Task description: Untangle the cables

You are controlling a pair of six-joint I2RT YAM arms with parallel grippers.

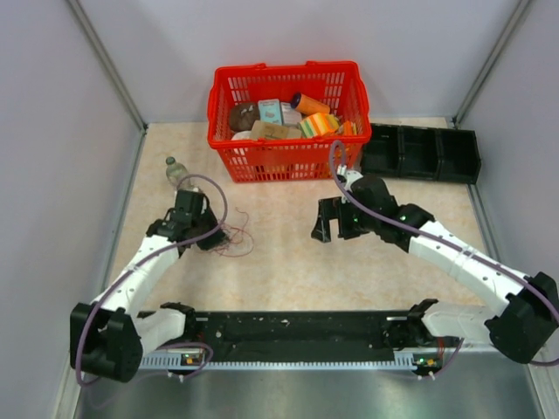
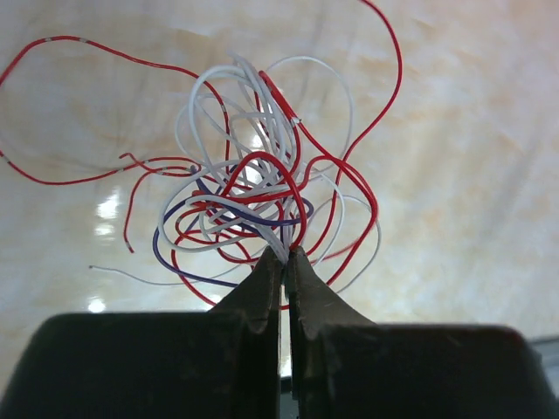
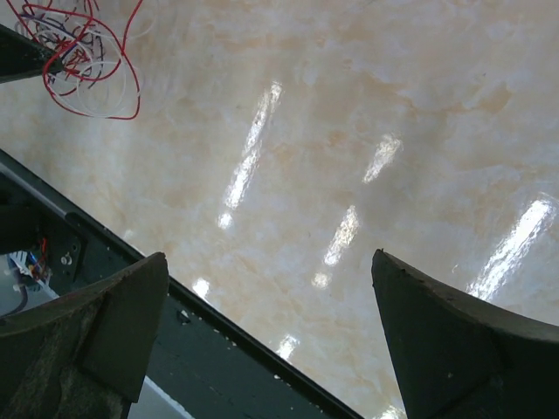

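Pale, marbled beige and glossy with glare, the table (image 1: 288, 262) carries the cables (image 1: 232, 237) on its left half, well short of the red basket (image 1: 281, 162) at the far side. The cables (image 2: 253, 201) form a loose, roughly round knot of white, red and dark blue strands with no single long axis. In the left wrist view the loops fan up and away from the fingertips, one red end trails far to the left and another arcs high on the right.

The left gripper (image 1: 212, 237) meets the knot at its near edge. Its jaws are pressed together, and the left gripper (image 2: 286, 255) pinches a few white and red strands right at the tips.

The right gripper (image 1: 333, 229) hangs over bare table near the middle, well apart from the cables (image 3: 83, 52), which show only in the top left corner of its wrist view. The jaws of the right gripper (image 3: 269, 256) are spread wide, holding and touching nothing.

Packaged goods fill the basket. A row of black bins (image 1: 421, 154) sits just to its right, and a small bottle (image 1: 177, 171) lies near the left wall, beyond the left arm.
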